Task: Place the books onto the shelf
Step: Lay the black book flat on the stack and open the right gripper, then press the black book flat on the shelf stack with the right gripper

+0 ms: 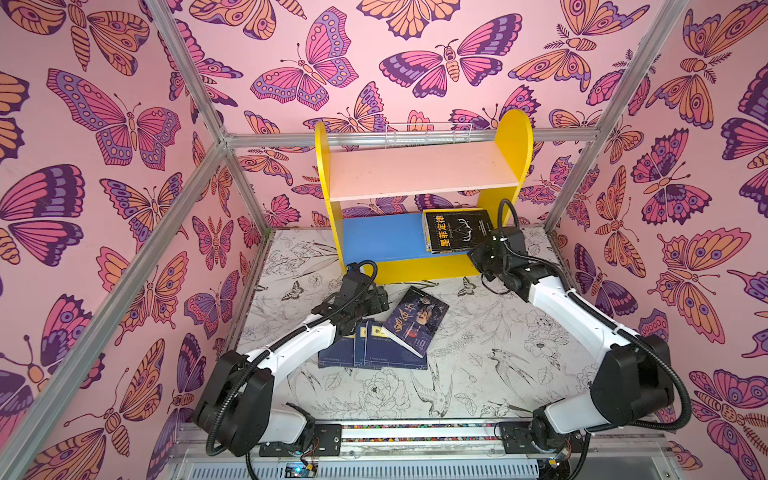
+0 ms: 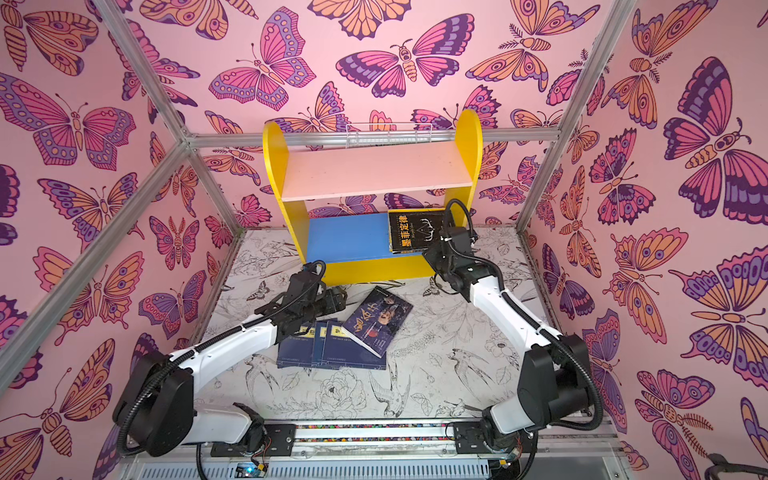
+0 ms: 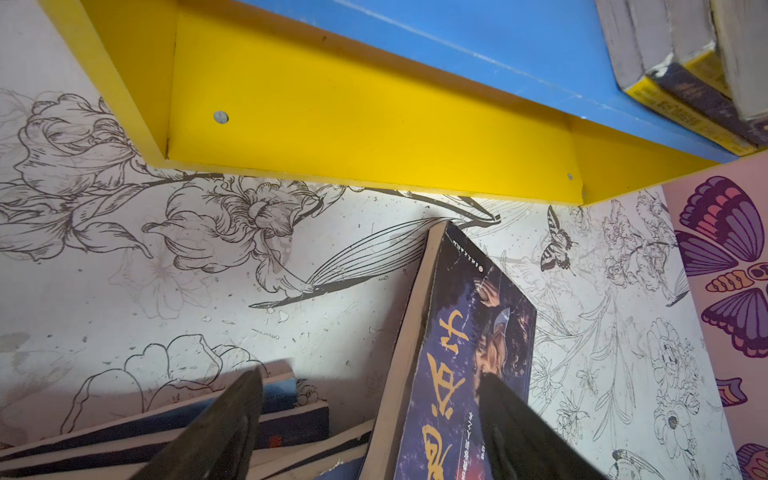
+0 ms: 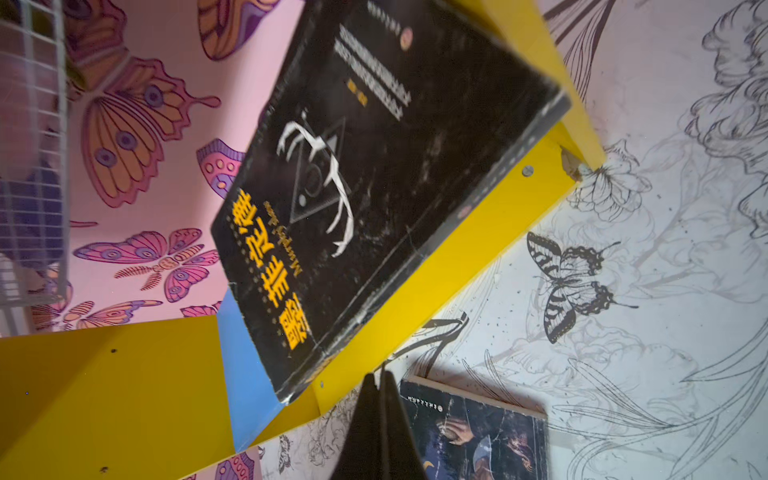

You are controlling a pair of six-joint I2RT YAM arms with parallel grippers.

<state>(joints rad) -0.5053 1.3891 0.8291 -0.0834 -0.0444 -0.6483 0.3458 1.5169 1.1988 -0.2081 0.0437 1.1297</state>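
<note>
The shelf stands at the back of the table. At the right end of its blue lower board lies a stack of books, topped by a black book with yellow characters. On the table a dark portrait book leans on flat navy-blue books. My left gripper hangs open over them, one finger above the navy books, the other above the portrait cover. My right gripper is shut and empty by the shelf's front right corner.
A white wire rack hangs behind the shelf. Aluminium frame posts and butterfly-patterned walls close in the table on three sides. The shelf's yellow base strip lies just beyond the left gripper.
</note>
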